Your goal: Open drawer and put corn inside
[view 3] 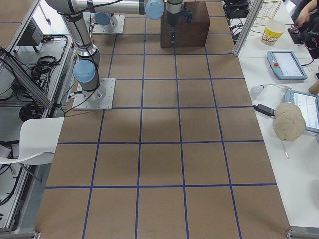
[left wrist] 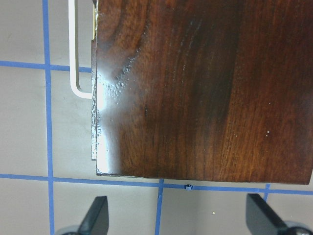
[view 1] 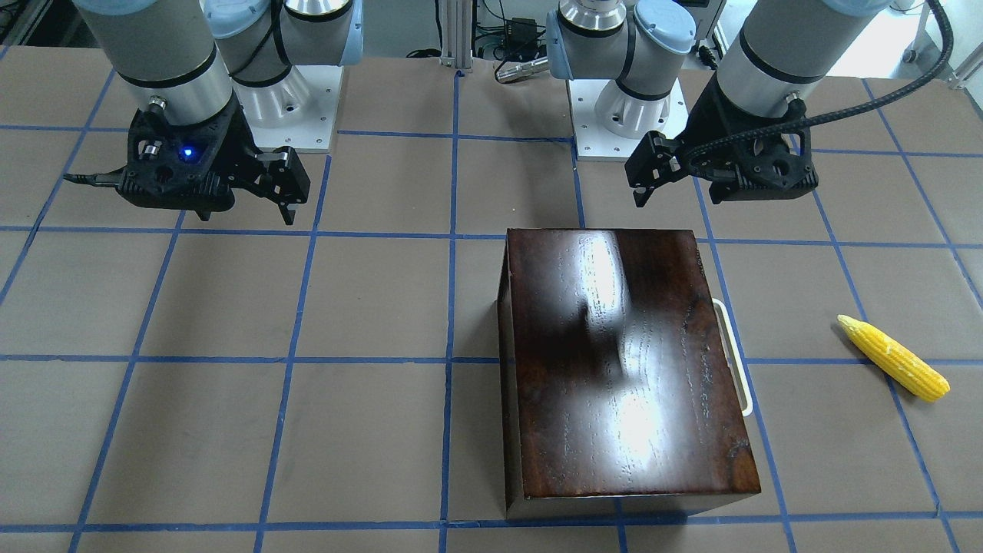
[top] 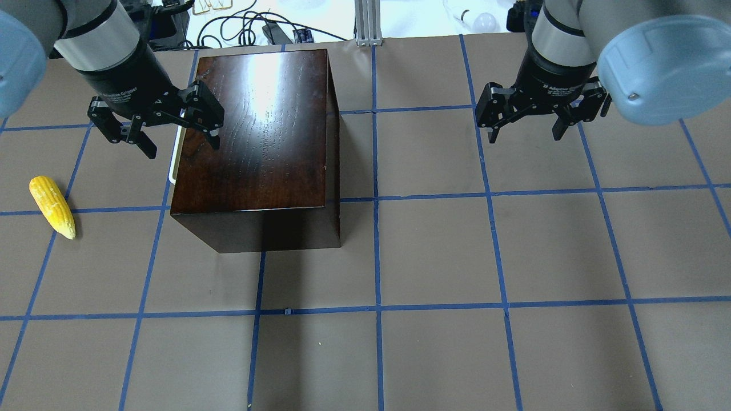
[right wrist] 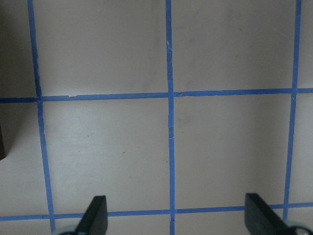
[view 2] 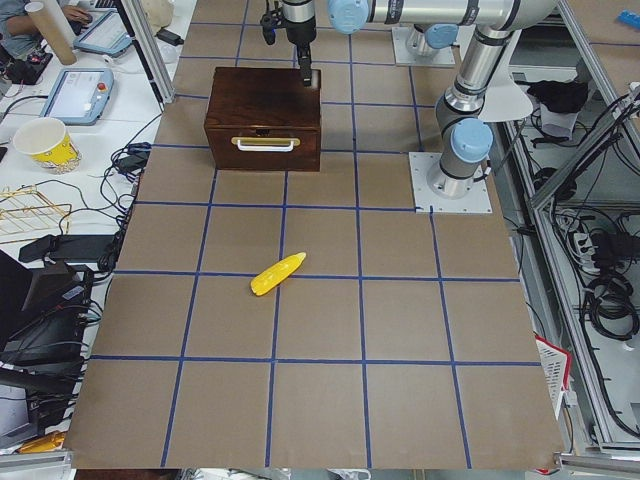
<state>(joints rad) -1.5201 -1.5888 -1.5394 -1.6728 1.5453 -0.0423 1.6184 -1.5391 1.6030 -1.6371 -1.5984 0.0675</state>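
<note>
Overhead exterior, box [top: 257,131]: glossy, prob heavy; drawer [view 2: 300,145] shut.
Left gripper [top: 181,145]: spread, empty, by handle [top: 173,171].
Right gripper [top: 524,137]: spread, empty.
Handle: stiff loop; hook here.
Corn [top: 52,206]: on table [top: 434,245], robot's-left of box; light, bumpy; pinch mid-cob.

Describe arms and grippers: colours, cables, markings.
Left arm and right arm: silver-grey tubes, pale-blue joint caps. The left gripper and right gripper are black, with white lettering and two jaws. A braided black cable runs by the left wrist; a blue light glows on the right.
</note>
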